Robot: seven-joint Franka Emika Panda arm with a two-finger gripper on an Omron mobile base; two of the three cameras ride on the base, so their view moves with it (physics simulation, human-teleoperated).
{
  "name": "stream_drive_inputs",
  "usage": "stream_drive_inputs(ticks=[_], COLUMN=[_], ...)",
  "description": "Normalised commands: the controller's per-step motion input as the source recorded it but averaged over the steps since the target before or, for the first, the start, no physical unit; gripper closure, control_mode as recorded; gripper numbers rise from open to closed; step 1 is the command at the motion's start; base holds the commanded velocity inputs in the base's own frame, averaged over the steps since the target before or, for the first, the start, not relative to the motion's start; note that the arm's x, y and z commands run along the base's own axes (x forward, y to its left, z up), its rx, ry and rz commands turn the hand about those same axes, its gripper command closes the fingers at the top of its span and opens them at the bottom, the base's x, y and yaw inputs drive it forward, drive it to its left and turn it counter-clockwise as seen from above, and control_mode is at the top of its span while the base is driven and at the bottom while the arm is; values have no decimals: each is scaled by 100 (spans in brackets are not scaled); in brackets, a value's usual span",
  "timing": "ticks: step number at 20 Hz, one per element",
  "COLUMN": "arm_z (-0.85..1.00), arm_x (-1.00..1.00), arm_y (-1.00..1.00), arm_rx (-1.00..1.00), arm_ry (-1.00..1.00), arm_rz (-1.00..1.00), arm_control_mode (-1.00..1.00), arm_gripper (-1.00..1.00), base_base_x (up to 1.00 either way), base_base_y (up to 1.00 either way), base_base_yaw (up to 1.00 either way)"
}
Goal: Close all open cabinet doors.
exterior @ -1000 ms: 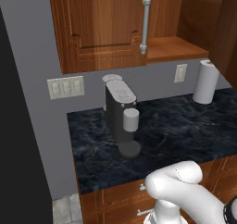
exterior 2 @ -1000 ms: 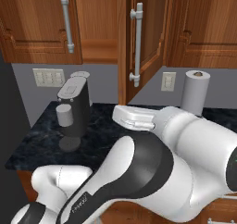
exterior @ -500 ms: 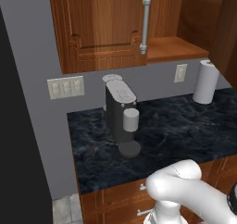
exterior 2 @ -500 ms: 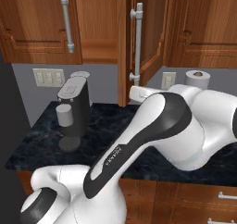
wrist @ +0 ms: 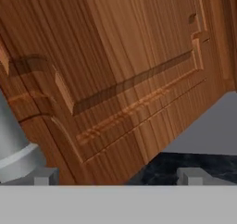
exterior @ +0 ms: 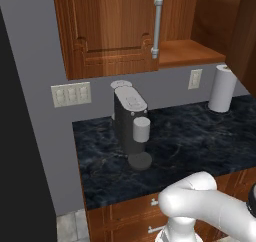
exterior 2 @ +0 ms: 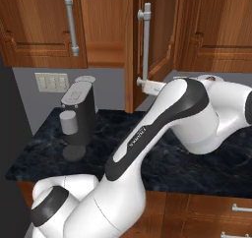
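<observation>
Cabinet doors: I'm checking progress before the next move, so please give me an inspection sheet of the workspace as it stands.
Surface: dark marbled counter, bare between the appliances.
Job's things: left cabinet door shut; open cabinet door swung out, at an angle in the right base view, its silver bar handle facing the arm.
Clutter: grey coffee machine, paper towel roll.
Grippers: gripper open, fingertips close to the open door's panel by the lower end of its handle, holding nothing.
Cables: nothing seen.
Surroundings: grey wall, switch plate, outlet, drawer fronts below the counter.
</observation>
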Motion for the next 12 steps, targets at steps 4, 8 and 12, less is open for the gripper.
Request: stream_drive_inputs(ticks=[4, 8, 12], arm_z=[0, 0, 0], arm_x=[22, 29, 31], arm_y=[25, 59, 86], arm_rx=[0, 0, 0], arm_ry=[-7, -7, -7], arm_rz=[0, -6, -16], arm_control_mode=[-100, -100, -100], arm_gripper=[-100, -100, -100], base_base_x=[0, 0, 0], base_base_y=[0, 0, 0], base_base_yaw=[0, 0, 0])
